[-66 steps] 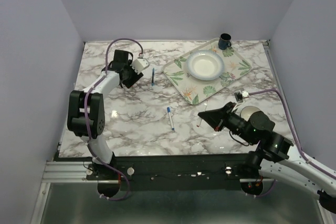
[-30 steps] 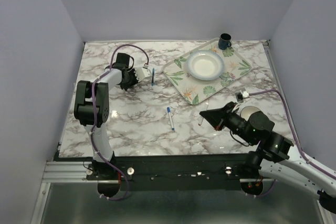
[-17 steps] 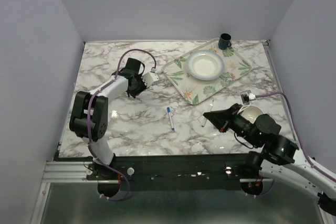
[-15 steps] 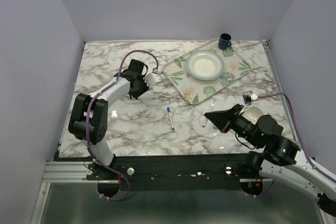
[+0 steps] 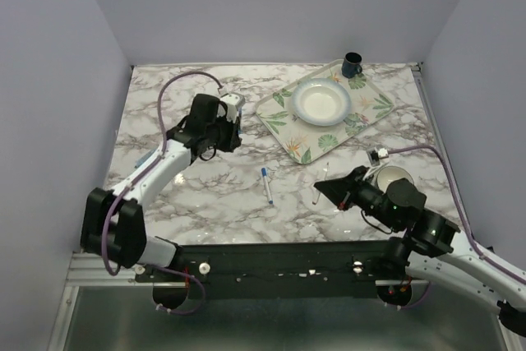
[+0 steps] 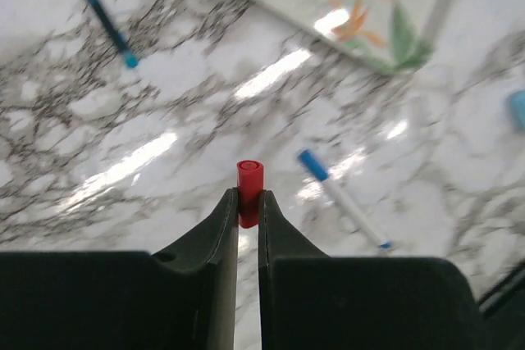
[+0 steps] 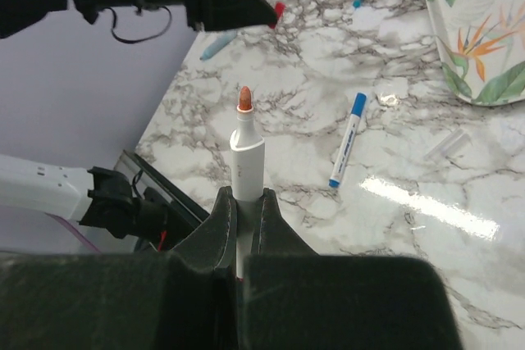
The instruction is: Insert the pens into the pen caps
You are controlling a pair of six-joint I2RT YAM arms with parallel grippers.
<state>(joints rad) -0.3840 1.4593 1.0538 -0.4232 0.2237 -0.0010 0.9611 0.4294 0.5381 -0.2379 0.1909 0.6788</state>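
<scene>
**Red cap in the left gripper, uncapped pen in the right**

In the left wrist view, the left gripper (image 6: 248, 202) is almost closed. Its two dark fingers pinch a red cap (image 6: 249, 180) by its lower part, at the centre of the frame. The cap's round end points away from the fingers, and it is held above the marble desk (image 6: 164, 104). On the desk, just right of centre, lies a blue-ended pen (image 6: 340, 197) with a white barrel that slants toward the lower right. A dark blue pen (image 6: 97, 7) lies in the upper left corner. The edge of a leaf-patterned tray (image 6: 361, 14) crosses the upper right.

In the right wrist view, the right gripper (image 7: 244, 198) is clamped tight on a white pen (image 7: 245, 161). The pen stands up out of the fingers at the centre of the frame, with its bare orange-red tip on top. The red cap shows in the upper middle of this frame, at the end of the left gripper and well apart from the pen's tip. A light blue pen (image 7: 217, 43) lies on the desk just below and left of the cap.

From above, the left arm reaches to the centre left of the desk. The right gripper sits at the lower right, with its pen pointing toward the front of the desk. In the upper right, the tray carries a white plate (image 5: 322, 102), and a dark mug (image 5: 352, 63) stands at its far corner.
</scene>
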